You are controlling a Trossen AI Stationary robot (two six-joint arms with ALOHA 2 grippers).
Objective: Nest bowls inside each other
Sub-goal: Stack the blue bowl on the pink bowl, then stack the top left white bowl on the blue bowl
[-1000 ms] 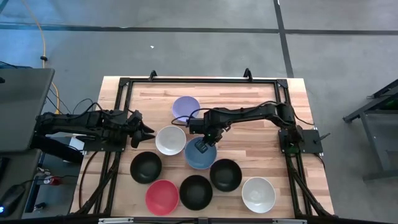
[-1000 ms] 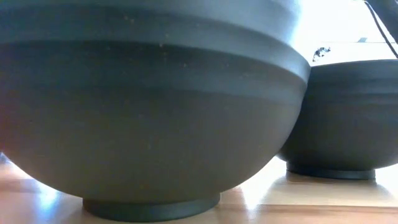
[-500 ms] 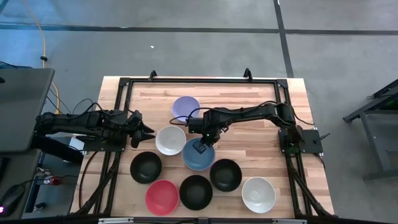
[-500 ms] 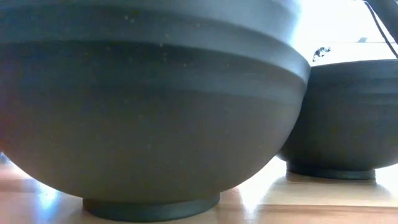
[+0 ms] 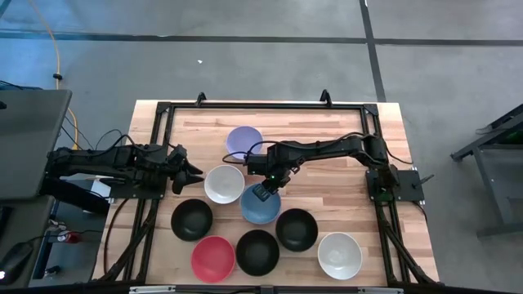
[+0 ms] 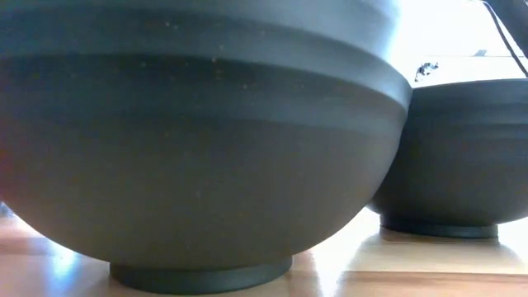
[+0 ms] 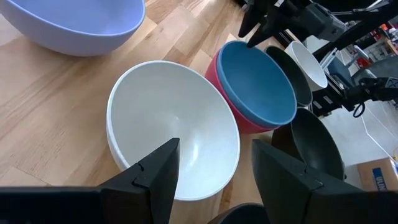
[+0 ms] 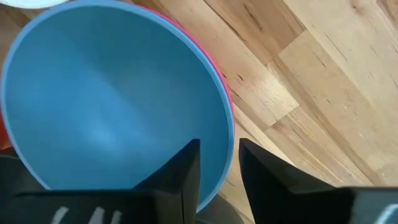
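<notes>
A blue bowl sits nested in a magenta bowl at the table's middle. My right gripper is open and points down over the blue bowl's far rim. One finger stands inside the rim and one outside, with a gap on either side. A white bowl rests on its base just left of the pair. My left gripper is open at the table's left and points at this bowl. A lavender bowl stands farther back.
Toward the near edge stand a black bowl, a red bowl, two more black bowls and a white bowl. Two of the black bowls fill the low view. Bare wood lies at the far right.
</notes>
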